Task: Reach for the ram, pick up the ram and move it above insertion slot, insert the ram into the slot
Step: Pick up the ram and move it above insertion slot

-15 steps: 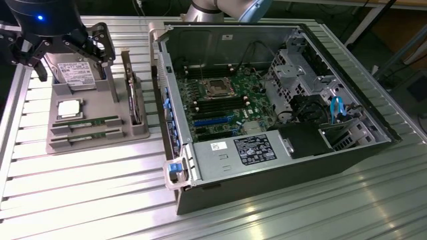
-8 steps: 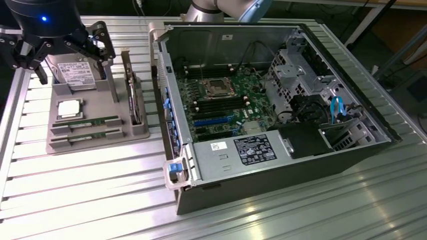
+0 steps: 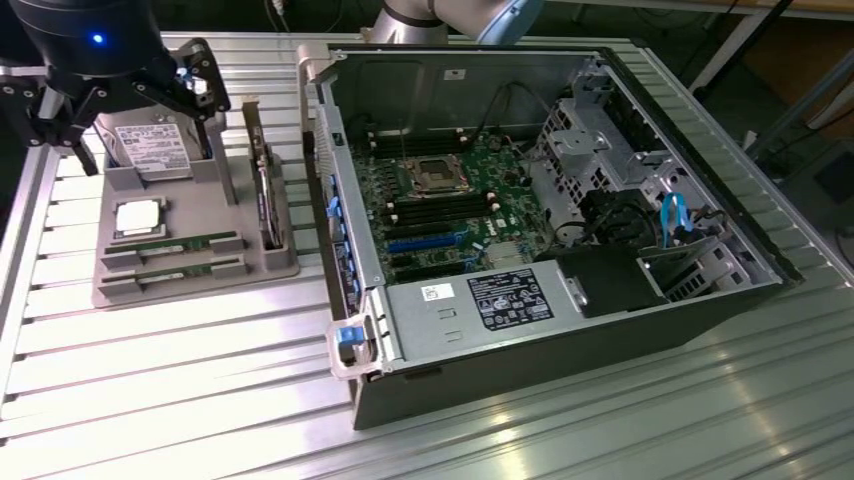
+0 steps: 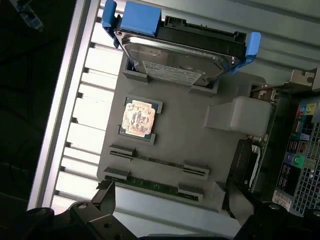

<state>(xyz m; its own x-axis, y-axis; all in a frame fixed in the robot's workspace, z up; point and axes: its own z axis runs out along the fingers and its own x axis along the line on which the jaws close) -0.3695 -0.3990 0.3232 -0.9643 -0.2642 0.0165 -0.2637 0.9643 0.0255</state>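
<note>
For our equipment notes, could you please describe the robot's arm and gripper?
The gripper is black, with a small blue light on its body and angular black fingers. The arm is a silver-grey tube with a pale blue cap.

Ribbed metal table (image 3: pixel 174 400) gleaming with bright glare.

readable text: none | hard drive label (image 3: pixel 158 148): print too small | power supply label (image 3: pixel 514 298): print too small
</note>
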